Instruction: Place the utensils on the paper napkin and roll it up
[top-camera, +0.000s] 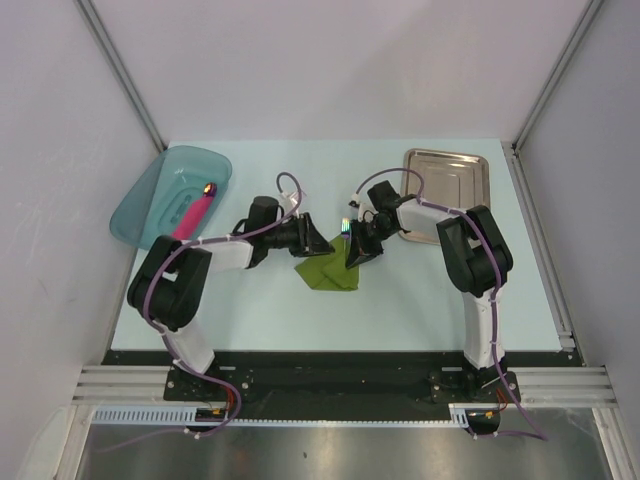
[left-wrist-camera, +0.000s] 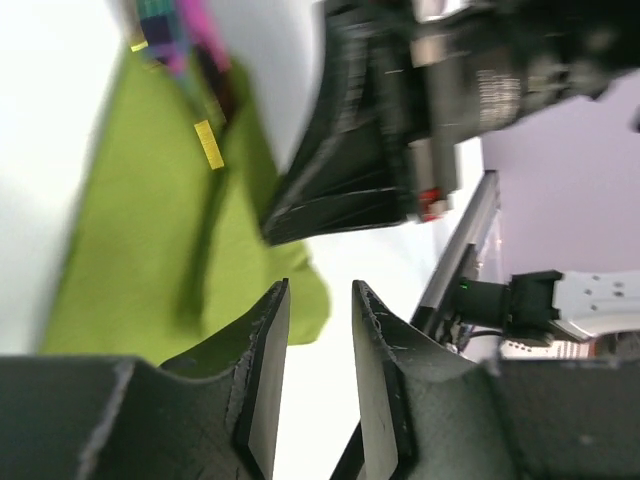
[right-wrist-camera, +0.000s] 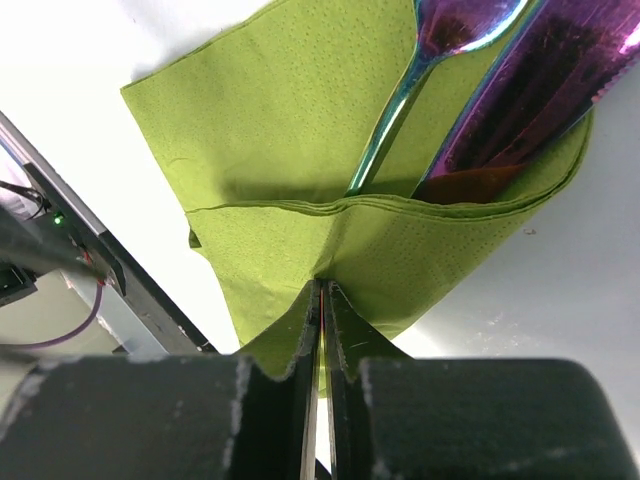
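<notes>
- We see the left gripper (top-camera: 322, 243) and right gripper (top-camera: 352, 258) crowding the paper napkin (top-camera: 328, 272), with little room between them.
- We find bare table (top-camera: 400, 310) along the near side.
- Teal tub (top-camera: 150, 195) blocks the far left, steel tray (top-camera: 445, 170) the far right.

Pale blue table (top-camera: 400, 300) carries three things. A green napkin (top-camera: 325, 270) lies at centre, one part folded over on itself. A steel tray (top-camera: 460, 175) sits flat at the far right corner, well apart from a teal plastic tub (top-camera: 150, 200) at far left, which is tilted and overhangs the table's edge.
</notes>
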